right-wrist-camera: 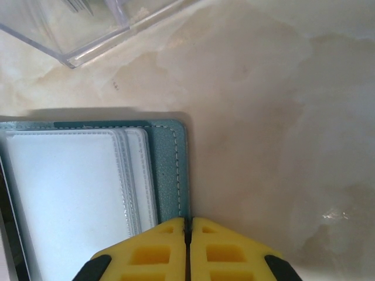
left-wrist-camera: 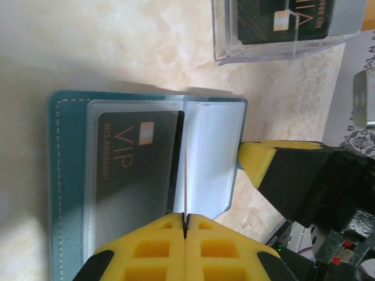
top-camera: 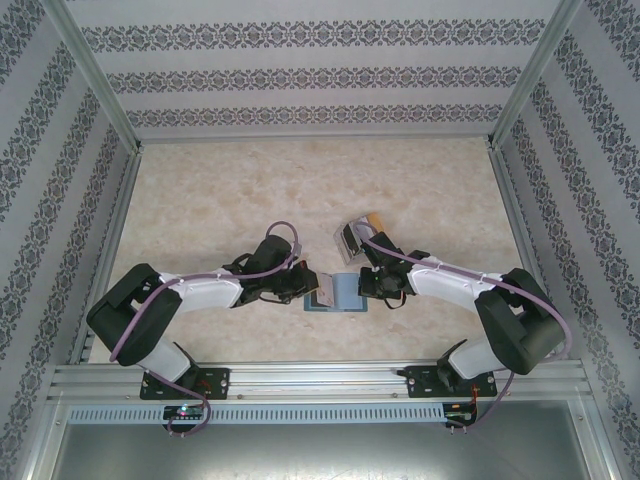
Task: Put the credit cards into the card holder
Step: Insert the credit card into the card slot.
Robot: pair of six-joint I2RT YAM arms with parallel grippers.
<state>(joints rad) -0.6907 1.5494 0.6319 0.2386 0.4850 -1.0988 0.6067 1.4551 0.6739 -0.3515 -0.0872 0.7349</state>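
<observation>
The teal card holder (top-camera: 345, 293) lies open on the table between both grippers. In the left wrist view its left side (left-wrist-camera: 67, 175) has a clear pocket with a dark VIP credit card (left-wrist-camera: 135, 170) inside. My left gripper (left-wrist-camera: 186, 225) is shut on a thin leaf of the holder, which stands upright and shows edge-on. My right gripper (right-wrist-camera: 187, 225) is shut on the right edge of the teal cover (right-wrist-camera: 167, 170), beside several white pocket leaves. One yellow finger (left-wrist-camera: 258, 161) of the right gripper shows at the holder's far side. More credit cards (left-wrist-camera: 275, 20) stand in a clear box.
The clear plastic box (top-camera: 357, 238) stands just behind the holder, close to the right arm, with a yellow-orange card edge (top-camera: 376, 218) at its back. Its corner (right-wrist-camera: 88, 35) is at the upper left of the right wrist view. Patterned walls enclose the marbled table (top-camera: 220, 200).
</observation>
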